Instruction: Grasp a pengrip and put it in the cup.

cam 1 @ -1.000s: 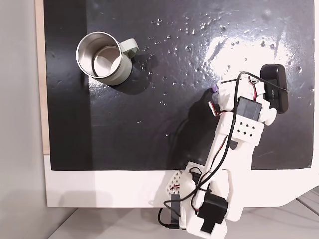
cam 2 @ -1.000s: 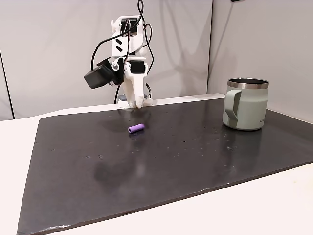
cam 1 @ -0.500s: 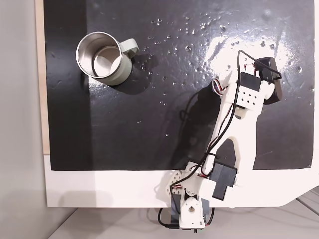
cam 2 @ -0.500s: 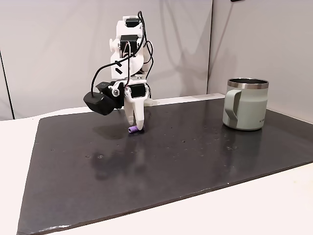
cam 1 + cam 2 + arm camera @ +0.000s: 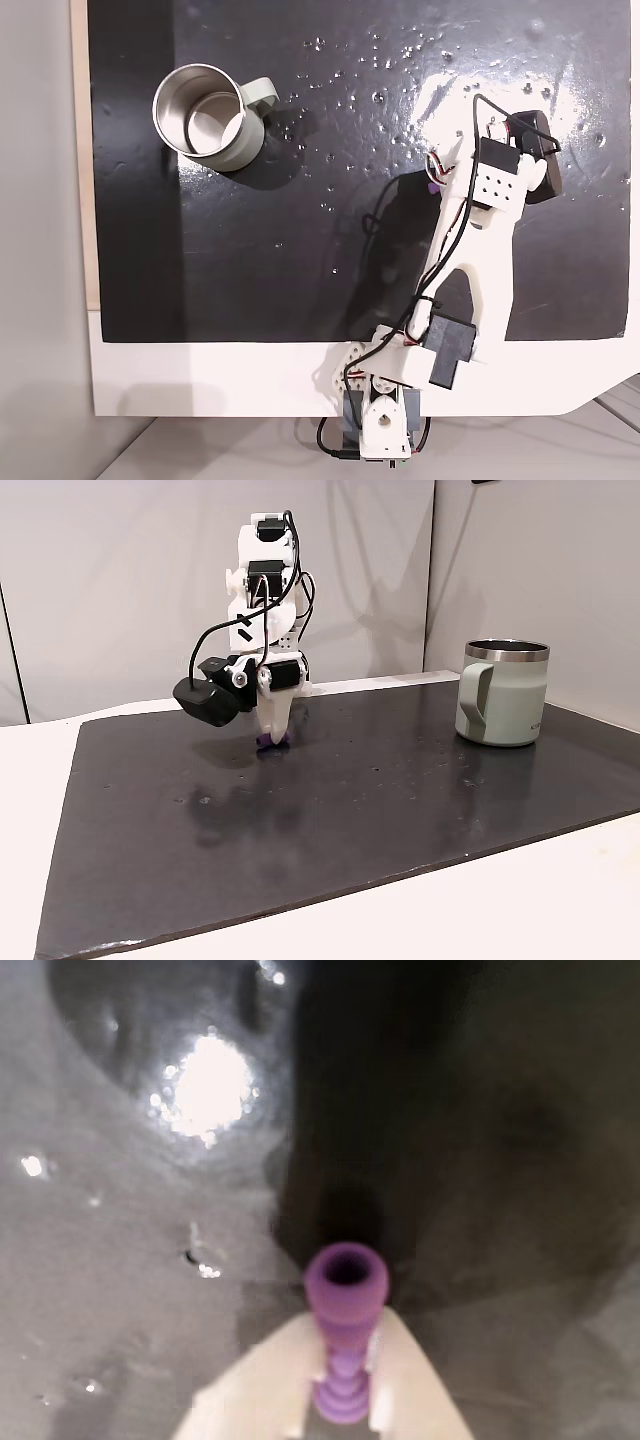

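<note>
Your pincer [image 5: 345,1400] clamps the pengrip [image 5: 345,1320] between both fingers in the wrist view. From the side, the pincer [image 5: 272,742] sits on the table [image 5: 400,800], well left of the cup [image 5: 500,693]. From above, the cup [image 5: 208,115] stands far left.

Bare dark mat [image 5: 400,790] between gripper [image 5: 272,742] and cup [image 5: 502,694], unobstructed.

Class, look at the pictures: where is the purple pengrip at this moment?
The pengrip sits between the gripper's fingertips at the wrist view's bottom centre, down at the black mat, far left of the cup in a fixed view.
</note>
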Available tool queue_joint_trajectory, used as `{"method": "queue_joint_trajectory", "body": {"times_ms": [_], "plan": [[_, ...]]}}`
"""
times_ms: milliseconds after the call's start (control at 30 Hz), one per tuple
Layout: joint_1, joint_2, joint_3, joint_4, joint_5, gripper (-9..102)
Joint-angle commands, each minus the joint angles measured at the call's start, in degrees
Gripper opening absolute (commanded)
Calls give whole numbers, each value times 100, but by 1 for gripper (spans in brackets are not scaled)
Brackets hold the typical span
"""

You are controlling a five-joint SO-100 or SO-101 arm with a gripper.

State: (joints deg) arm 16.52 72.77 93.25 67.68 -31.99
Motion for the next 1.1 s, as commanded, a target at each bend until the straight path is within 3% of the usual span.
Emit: {"method": "queue_joint_trajectory", "body": {"times_ms": [0, 367, 733, 1067], "plan": [[-35, 70, -264, 264, 0, 0], [-1239, 1301, -1389, 1740, 1037, 0], [-3393, 694, -3999, 3182, 2408, 0], [-4764, -70, -5854, 3252, 2856, 0]]}}
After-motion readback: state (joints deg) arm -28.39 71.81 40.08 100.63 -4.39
